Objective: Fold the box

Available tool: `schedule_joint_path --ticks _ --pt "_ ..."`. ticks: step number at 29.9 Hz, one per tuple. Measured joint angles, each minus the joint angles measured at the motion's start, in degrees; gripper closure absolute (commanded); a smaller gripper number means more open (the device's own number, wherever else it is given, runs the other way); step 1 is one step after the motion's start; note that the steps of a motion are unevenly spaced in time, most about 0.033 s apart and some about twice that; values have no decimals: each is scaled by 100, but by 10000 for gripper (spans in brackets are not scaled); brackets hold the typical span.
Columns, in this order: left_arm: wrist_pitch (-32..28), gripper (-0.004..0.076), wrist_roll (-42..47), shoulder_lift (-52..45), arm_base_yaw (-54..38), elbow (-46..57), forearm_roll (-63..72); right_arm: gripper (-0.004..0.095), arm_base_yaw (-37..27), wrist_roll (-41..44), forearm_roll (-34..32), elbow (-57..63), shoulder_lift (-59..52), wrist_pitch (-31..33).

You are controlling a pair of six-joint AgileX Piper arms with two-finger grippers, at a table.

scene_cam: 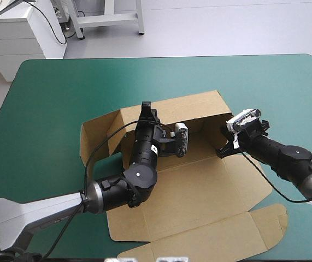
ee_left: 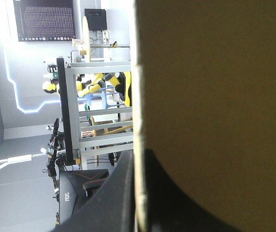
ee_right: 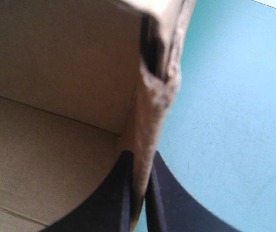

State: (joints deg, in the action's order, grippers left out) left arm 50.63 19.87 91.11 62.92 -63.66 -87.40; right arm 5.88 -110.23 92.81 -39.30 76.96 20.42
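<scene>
The brown cut-board box (scene_cam: 199, 196) lies mid-table on the teal-green cover (scene_cam: 46, 98), with its back wall raised at twelve o'clock. The left gripper (scene_cam: 146, 109), black-finned, pinches that wall. The right gripper (scene_cam: 223, 148) clamps the side wall at two o'clock. I'd move both together, gently, so the corner tucks square without tearing.

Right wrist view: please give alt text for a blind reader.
The right gripper is shut on a raised wall of the brown box. Inside the wall lies the box's floor; outside it, the teal-green cover.
</scene>
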Motion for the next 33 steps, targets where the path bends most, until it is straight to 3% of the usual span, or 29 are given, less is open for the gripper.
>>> schedule_joint_path --ticks 8,12,15,19,23,33 --pt "-4 731 0 0 0 0 -7 913 0 -155 64 0 28 -6" --pt "-4 731 0 0 0 0 -7 819 0 -269 127 0 47 -6" --pt "-11 731 0 0 0 0 -12 673 0 -328 126 0 47 27" --pt "-30 731 0 0 0 0 -17 335 0 -343 -58 0 53 189" --pt "-80 731 0 0 0 0 -52 107 0 -102 -176 0 53 296" --pt "-178 731 1 0 0 0 -103 83 0 34 -120 0 57 202"
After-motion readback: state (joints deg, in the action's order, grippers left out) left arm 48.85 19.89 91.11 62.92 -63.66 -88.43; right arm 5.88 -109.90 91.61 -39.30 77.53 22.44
